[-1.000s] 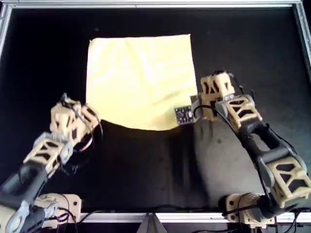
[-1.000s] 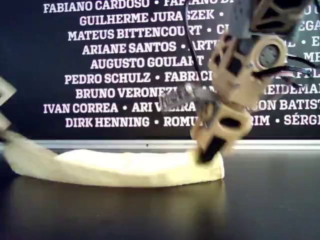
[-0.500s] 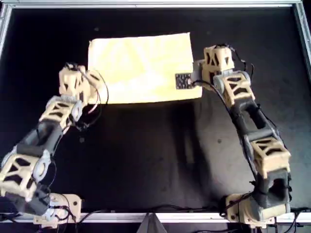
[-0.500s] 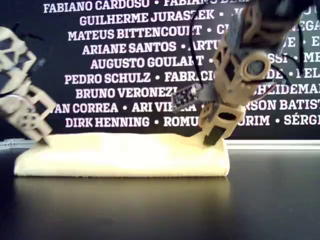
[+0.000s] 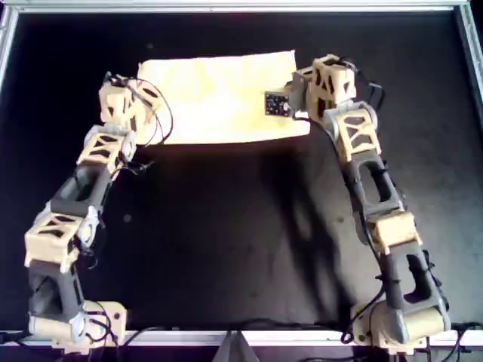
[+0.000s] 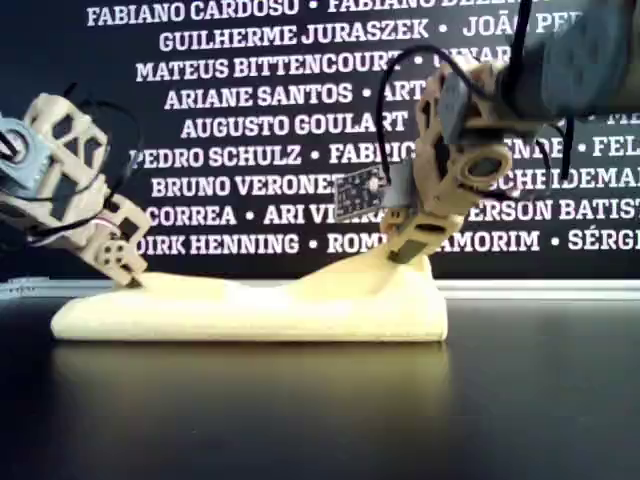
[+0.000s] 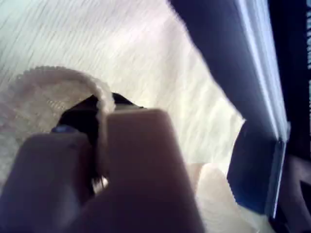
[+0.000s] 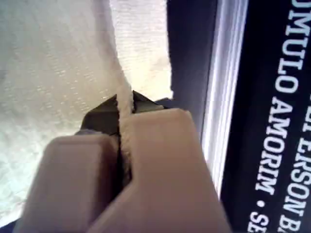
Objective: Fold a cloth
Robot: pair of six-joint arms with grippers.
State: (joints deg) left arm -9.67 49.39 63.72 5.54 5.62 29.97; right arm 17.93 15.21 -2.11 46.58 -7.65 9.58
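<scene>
The pale yellow cloth (image 5: 219,98) lies folded over on itself at the far side of the black table, and it also shows in the exterior view (image 6: 250,310). My first gripper (image 5: 142,111) is shut on the cloth's edge at the overhead view's left, low over the fabric (image 6: 133,278); the first wrist view shows the pinched hem (image 7: 99,126). My second gripper (image 5: 294,104) is shut on the edge at the overhead view's right, holding that corner lifted (image 6: 402,250); the second wrist view shows fabric between the jaws (image 8: 124,121).
A metal frame rail (image 5: 226,7) borders the black table (image 5: 226,249) just beyond the cloth. A dark wall with white names (image 6: 250,100) stands behind it. A small circuit board (image 5: 275,103) sticks out from the second gripper over the cloth.
Both grippers have carried the held edge farther toward the far rail, so the top layer now covers more of the cloth and the folded strip looks narrower. Both arms are stretched out further.
</scene>
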